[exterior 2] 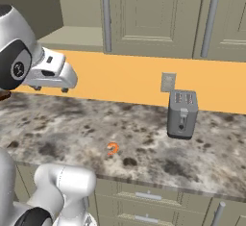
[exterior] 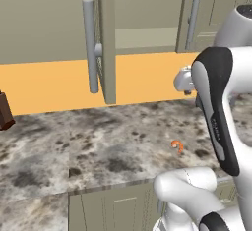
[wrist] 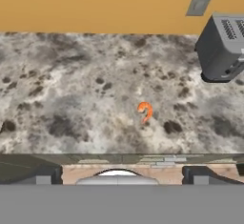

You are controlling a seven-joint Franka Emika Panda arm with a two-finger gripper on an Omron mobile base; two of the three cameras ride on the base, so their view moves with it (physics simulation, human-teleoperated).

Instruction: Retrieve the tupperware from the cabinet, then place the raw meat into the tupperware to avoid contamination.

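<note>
— Where do we stand with the tool [wrist: 119, 179]?

— In the hand view its two dark tips sit far apart at the bottom edge, so we read it as spread, with nothing between them. It hangs above the surface [wrist: 71, 99], looking down and forward.

— And the meat [wrist: 145, 111]?

— Ahead of the tool and a little to its right, alone on the surface, well apart from the toaster [wrist: 221, 46], which stands further right against the orange wall. Its curl opens to the left in the hand view; it is too small for us to give a clear long axis.

— The tupperware?

— We cannot find it. One cabinet [exterior: 106, 38] door stands open, above the surface and left of the meat, edge-on to the left base view. We judge the retrieval comes first, so the tool must go up and left, away from the meat.

— Any writing?

— None we can read; the toaster carries no legible brand.
</note>
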